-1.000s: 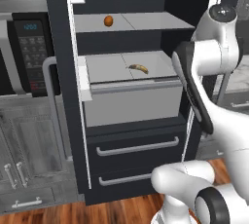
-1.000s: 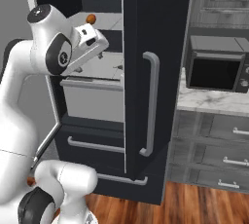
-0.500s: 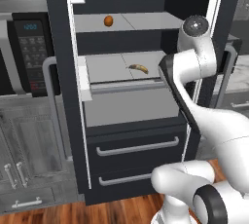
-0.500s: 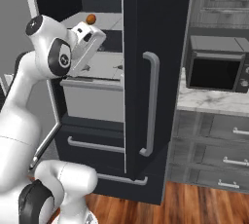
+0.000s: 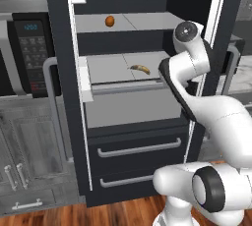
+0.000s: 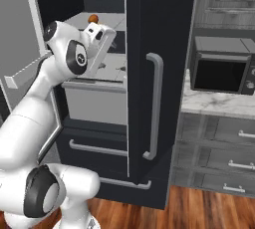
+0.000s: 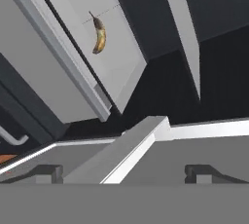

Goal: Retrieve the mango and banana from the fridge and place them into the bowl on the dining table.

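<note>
The fridge (image 5: 58, 72) stands with its doors swung open. On its upper shelf lies the small orange mango (image 5: 110, 21), also seen as the mango (image 6: 92, 19) just above my hand. One shelf lower rests the yellow-brown banana (image 5: 140, 68). The hand view looks down at the banana (image 7: 99, 35) on that light grey shelf, well ahead of my gripper (image 7: 125, 173). Its two fingertips (image 7: 46, 172) stand wide apart, open, with nothing between them. My hand (image 6: 98, 44) hovers at the front of the fridge opening, short of both fruits. The bowl and the dining table are out of view.
Two lower fridge drawers (image 5: 138, 149) sit shut below the shelves. The right door (image 6: 149, 49) with its silver handle (image 6: 157, 108) stands close beside my arm. A microwave (image 5: 29, 53) sits on the left, with grey cabinets (image 5: 24, 171) under it.
My arm has swung left into the fridge opening, bringing the hand nearer the banana's shelf. The gripper has stayed open. Mango and banana have not moved.
</note>
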Tool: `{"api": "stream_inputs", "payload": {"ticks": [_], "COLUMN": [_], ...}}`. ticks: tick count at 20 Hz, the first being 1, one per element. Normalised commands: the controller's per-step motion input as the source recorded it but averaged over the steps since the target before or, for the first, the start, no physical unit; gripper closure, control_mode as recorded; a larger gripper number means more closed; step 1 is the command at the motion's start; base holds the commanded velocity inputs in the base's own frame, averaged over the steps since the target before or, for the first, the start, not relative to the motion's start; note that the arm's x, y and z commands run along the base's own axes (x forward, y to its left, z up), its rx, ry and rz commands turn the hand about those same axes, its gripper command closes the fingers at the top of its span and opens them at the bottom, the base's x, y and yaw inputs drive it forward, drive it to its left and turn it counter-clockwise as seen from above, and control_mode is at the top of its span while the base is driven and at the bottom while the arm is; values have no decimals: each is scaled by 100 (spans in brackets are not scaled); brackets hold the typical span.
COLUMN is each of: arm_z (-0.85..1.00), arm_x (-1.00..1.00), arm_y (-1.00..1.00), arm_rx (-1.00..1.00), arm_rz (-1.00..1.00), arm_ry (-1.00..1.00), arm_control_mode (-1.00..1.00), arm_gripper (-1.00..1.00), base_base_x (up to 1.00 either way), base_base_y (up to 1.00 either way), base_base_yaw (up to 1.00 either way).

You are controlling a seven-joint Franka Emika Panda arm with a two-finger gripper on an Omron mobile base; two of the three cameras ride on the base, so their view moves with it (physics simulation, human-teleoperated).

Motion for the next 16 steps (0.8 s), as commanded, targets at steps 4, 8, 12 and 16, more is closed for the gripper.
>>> {"api": "stream_inputs", "payload": {"ticks": [4,8,12,16], "arm_z": [0,0,0,0], "arm_x": [47,79,89,13], "arm_y": [-61,-44,-25,-36], "arm_rx": [-1,-1,-4,-8], "arm_rz": [0,0,0,-3], "arm_ry": [0,2,0,0], "arm_control_mode": [-100,-100,-100,-100], "arm_gripper": [-100,-100,-100,-100], "base_base_x": [0,0,0,0], "base_base_y": [0,0,0,0], "base_base_yaw": [0,0,0,0]}}
